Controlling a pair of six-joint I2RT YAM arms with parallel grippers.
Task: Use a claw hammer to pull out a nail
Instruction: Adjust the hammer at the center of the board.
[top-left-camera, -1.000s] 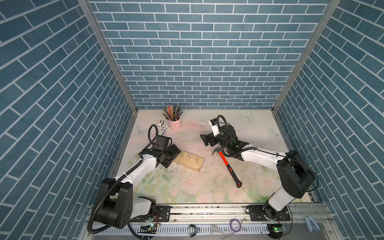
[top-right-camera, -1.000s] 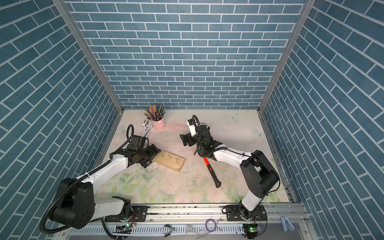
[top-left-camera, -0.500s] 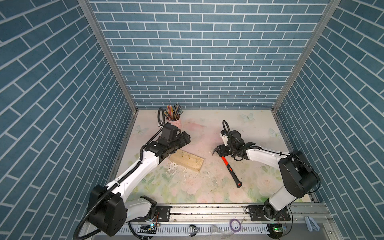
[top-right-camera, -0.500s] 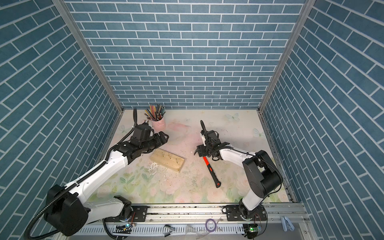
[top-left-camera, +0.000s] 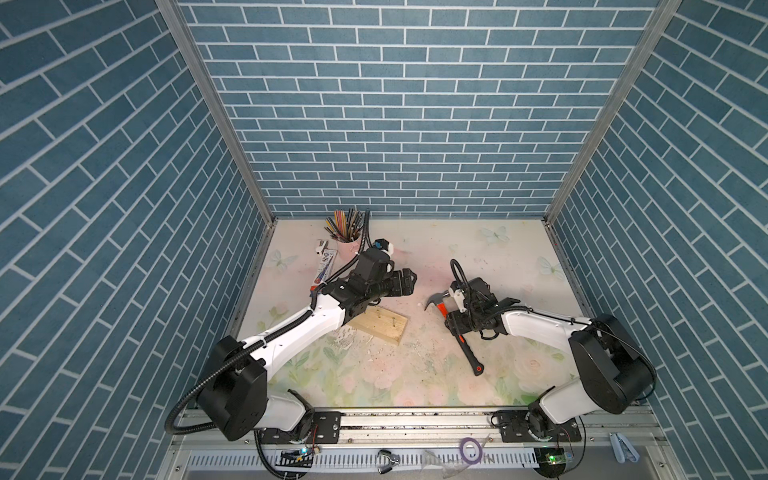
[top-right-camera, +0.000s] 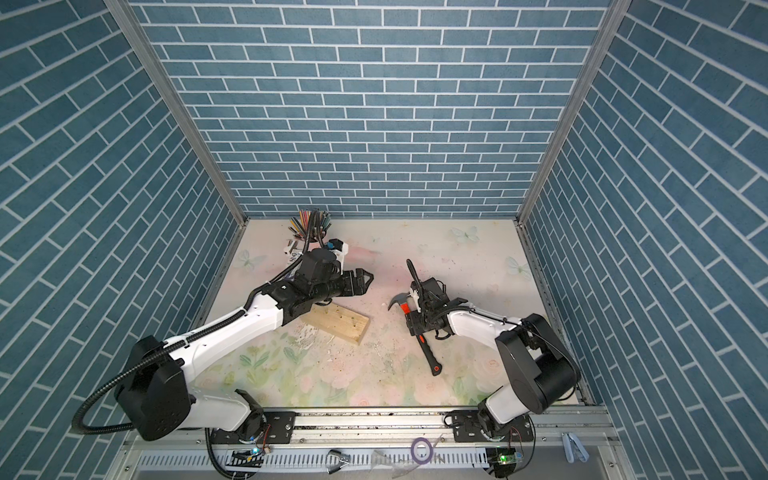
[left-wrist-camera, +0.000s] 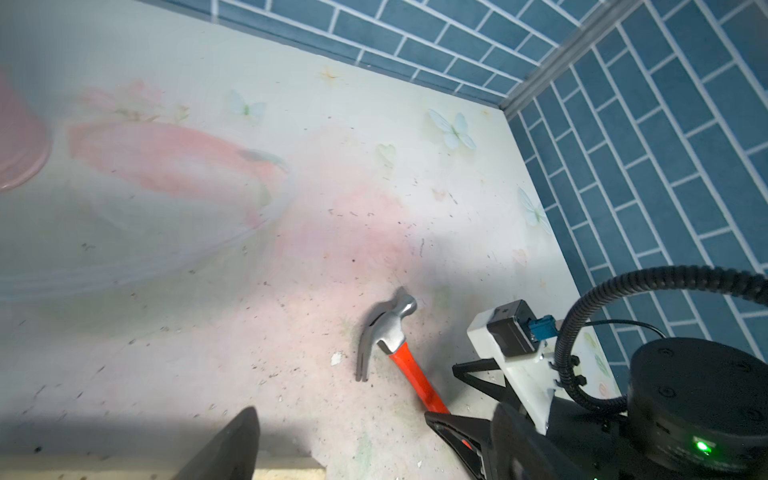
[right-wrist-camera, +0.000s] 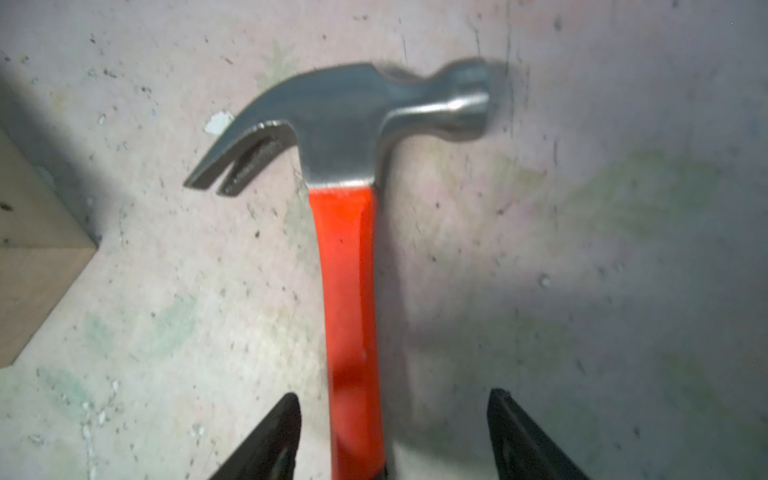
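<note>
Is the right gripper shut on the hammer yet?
Open: the right gripper straddles the claw hammer shaft, gaps on both sides.

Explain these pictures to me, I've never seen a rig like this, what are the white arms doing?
Two robot arms work at a flowered table. Two pictures look down from overhead, nearly identical; two come from cameras on the arms' wrists. On the table lie a wooden block with nails in it, a cup of pencils and a claw hammer. The left pincer is open and empty. The right pincer straddles the hammer's orange shaft, jaws apart; the hammer lies flat, not yet gripped.
</note>
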